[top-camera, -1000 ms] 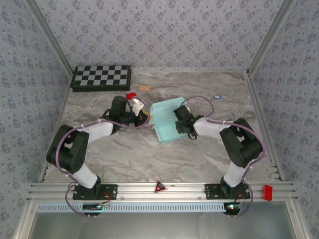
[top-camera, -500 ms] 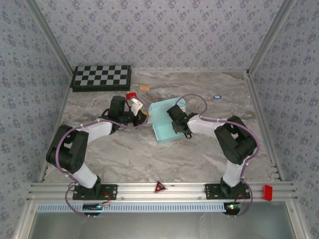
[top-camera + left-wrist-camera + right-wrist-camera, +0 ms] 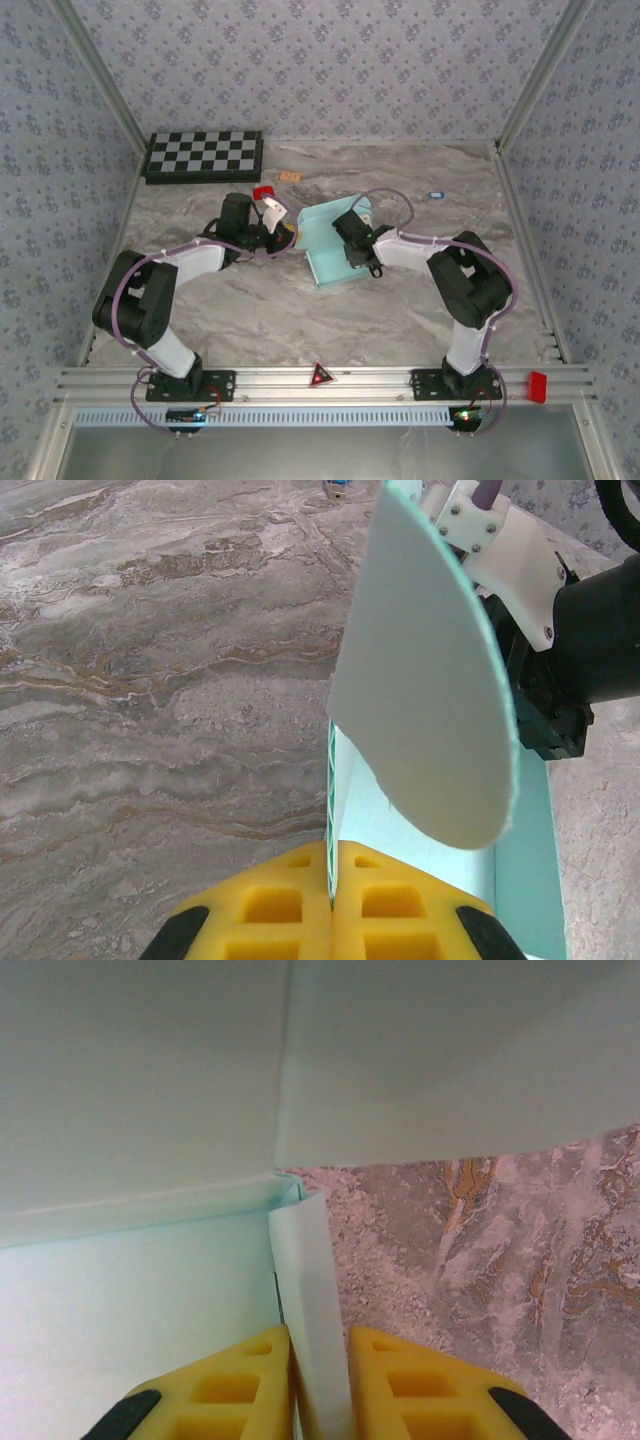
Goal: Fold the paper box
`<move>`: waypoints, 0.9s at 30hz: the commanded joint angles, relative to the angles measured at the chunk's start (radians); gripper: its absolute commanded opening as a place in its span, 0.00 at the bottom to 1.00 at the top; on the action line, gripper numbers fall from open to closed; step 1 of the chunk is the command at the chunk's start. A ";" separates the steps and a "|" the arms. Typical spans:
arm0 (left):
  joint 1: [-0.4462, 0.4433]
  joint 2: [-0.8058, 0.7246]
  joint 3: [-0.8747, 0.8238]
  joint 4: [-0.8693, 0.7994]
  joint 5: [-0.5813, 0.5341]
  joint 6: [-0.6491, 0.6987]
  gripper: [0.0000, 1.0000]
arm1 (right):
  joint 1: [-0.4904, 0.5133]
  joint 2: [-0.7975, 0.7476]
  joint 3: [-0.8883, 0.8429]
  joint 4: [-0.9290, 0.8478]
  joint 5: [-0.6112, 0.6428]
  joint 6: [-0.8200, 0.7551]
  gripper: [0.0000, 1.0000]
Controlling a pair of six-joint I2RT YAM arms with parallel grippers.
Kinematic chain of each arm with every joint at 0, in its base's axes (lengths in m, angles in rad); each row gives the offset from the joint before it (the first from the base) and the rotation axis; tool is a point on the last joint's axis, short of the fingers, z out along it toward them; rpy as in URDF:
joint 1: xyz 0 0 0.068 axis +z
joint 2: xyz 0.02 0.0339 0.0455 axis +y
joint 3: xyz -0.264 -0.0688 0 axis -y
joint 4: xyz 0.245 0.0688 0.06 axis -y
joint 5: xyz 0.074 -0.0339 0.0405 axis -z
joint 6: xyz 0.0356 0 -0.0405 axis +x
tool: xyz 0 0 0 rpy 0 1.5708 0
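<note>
The pale aqua thin-card paper box (image 3: 326, 262) lay part-formed near the middle of the grey marbled table (image 3: 300, 310), a little towards its far edge, with its base flat and its walls partly raised. In the left wrist view a rounded flap (image 3: 425, 680) stood upright over the floor of the box.

The left gripper (image 3: 288, 238) had its yellow pads (image 3: 280, 910) pressed together on the box's left wall, the thin card edge running straight between them. The right gripper (image 3: 355, 245) reached in from the right, its jaws part open around a slim upright tab (image 3: 310, 1300) at a corner where two panels met.

The step in hand looked like bringing that corner tab round to set up a wall. Done well, the left grip would act only as an anchor holding the base flat. The right would swing the tab along its own crease rather than pull on it, since card this thin would likely buckle or tear.

A small red block (image 3: 263, 192) sat just beyond the left gripper. A small orange piece (image 3: 290, 177) and a small blue ring (image 3: 435, 195) lay nearer the far edge. A black-and-white checkerboard (image 3: 205, 155) filled the far left corner, well apart from the box.
</note>
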 commanded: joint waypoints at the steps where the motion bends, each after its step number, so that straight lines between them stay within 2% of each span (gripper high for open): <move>1: 0.021 -0.010 0.028 -0.021 0.024 0.027 0.00 | -0.020 0.053 -0.002 -0.150 0.135 0.038 0.19; 21: 0.024 -0.009 0.033 -0.028 0.023 0.028 0.00 | -0.019 0.097 0.015 -0.196 0.155 0.046 0.14; 27: 0.025 -0.008 0.036 -0.031 0.038 0.028 0.00 | -0.014 0.072 0.006 -0.163 0.115 0.038 0.17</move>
